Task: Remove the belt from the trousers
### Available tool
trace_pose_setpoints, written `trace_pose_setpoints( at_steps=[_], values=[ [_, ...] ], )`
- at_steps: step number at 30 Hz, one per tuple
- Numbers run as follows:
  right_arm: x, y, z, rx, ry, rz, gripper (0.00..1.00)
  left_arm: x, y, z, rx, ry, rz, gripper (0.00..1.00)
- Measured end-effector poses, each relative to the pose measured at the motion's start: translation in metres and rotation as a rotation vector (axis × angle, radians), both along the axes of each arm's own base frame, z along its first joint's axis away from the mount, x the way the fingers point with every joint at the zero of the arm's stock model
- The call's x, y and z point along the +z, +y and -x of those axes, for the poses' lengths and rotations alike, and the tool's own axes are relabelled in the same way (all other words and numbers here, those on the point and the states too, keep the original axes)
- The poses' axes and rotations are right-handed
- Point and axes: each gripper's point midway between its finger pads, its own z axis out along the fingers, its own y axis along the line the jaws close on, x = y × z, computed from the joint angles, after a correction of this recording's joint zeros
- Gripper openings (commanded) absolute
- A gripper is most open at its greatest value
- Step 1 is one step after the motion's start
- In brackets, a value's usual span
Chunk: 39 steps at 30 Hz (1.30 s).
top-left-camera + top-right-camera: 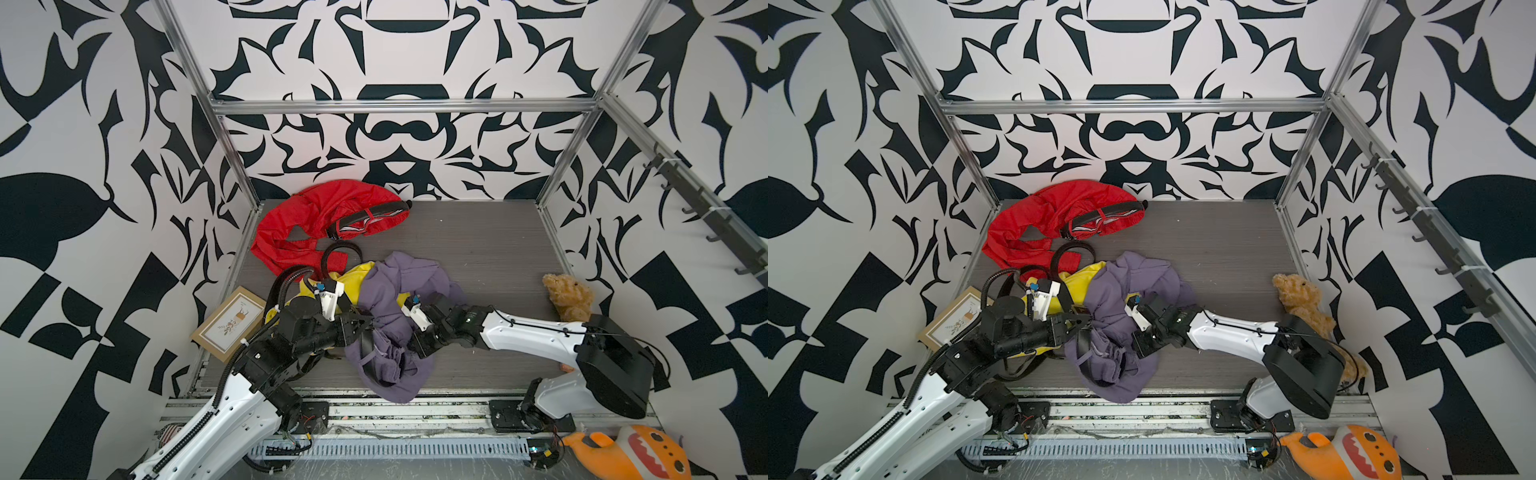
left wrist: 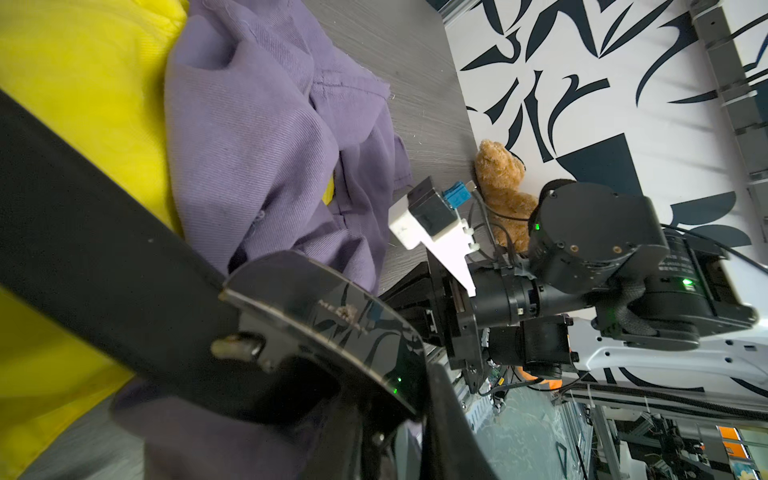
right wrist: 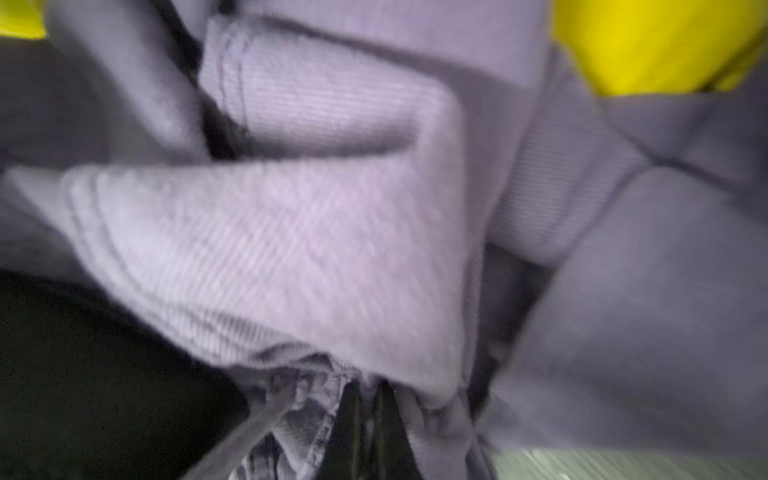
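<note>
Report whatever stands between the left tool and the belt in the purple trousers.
Nothing visible does: the left tool seems already clamped on the belt at its buckle. For the way out, the belt is still threaded through the purple trousers, whose fabric the right tool pinches shut.

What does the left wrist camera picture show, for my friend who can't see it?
Close up, a black belt with a shiny black buckle runs across yellow cloth and purple trousers on a grey table. Beyond them the right robot arm reaches in, with a brown teddy bear by the patterned wall behind it.
</note>
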Motion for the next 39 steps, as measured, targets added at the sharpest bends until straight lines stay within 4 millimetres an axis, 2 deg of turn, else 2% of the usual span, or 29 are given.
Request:
trace_pose_setpoints(
  at_steps=[3, 6, 8, 10, 11, 12, 15, 17, 19, 20, 21, 23, 25, 27, 31, 35, 39],
  values=[
    [0.007, -0.008, -0.002, -0.021, -0.017, 0.011, 0.00, -0.003, 0.003, 0.000, 0.023, -0.017, 0.023, 0.13],
    [0.008, -0.016, -0.001, -0.035, -0.019, 0.033, 0.00, -0.006, 0.005, -0.001, 0.042, -0.022, 0.043, 0.31],
    [0.006, -0.025, -0.001, -0.049, -0.015, 0.057, 0.00, -0.008, 0.006, -0.002, 0.053, -0.025, 0.052, 0.30],
    [0.002, -0.038, -0.003, -0.079, -0.007, 0.092, 0.00, -0.007, 0.008, -0.004, 0.072, -0.028, 0.063, 0.39],
    [0.000, -0.047, -0.005, -0.098, -0.004, 0.108, 0.00, -0.004, 0.008, -0.005, 0.078, -0.036, 0.072, 0.40],
    [-0.002, -0.056, -0.006, -0.121, 0.001, 0.125, 0.00, -0.001, 0.008, -0.006, 0.083, -0.047, 0.082, 0.39],
    [-0.001, -0.075, -0.010, -0.165, 0.003, 0.157, 0.00, 0.006, 0.007, -0.010, 0.099, -0.068, 0.115, 0.27],
    [0.001, -0.081, -0.012, -0.174, -0.005, 0.165, 0.00, 0.006, 0.006, -0.014, 0.110, -0.067, 0.130, 0.16],
    [0.000, -0.084, -0.009, -0.171, -0.001, 0.177, 0.00, 0.001, 0.004, -0.017, 0.115, -0.054, 0.137, 0.16],
    [-0.001, -0.084, -0.009, -0.170, 0.001, 0.181, 0.00, -0.004, 0.003, -0.018, 0.118, -0.043, 0.134, 0.21],
    [-0.001, -0.085, -0.008, -0.169, 0.002, 0.185, 0.00, -0.008, 0.002, -0.019, 0.120, -0.027, 0.129, 0.33],
    [-0.001, -0.086, -0.008, -0.168, 0.003, 0.188, 0.00, -0.015, -0.001, -0.022, 0.123, 0.000, 0.115, 0.43],
    [-0.001, -0.086, -0.008, -0.168, 0.004, 0.189, 0.00, -0.025, -0.003, -0.025, 0.126, 0.043, 0.085, 0.61],
    [-0.001, -0.086, -0.007, -0.168, 0.004, 0.190, 0.00, -0.035, -0.004, -0.027, 0.139, 0.118, 0.041, 0.72],
    [-0.001, -0.086, -0.007, -0.168, 0.004, 0.190, 0.00, -0.046, -0.006, -0.031, 0.170, 0.242, -0.043, 0.77],
    [-0.001, -0.086, -0.008, -0.169, 0.004, 0.189, 0.00, -0.036, -0.008, -0.037, 0.204, 0.291, -0.126, 0.79],
    [-0.001, -0.086, -0.008, -0.169, 0.004, 0.188, 0.00, -0.028, -0.023, -0.043, 0.202, 0.308, -0.200, 0.80]
  ],
)
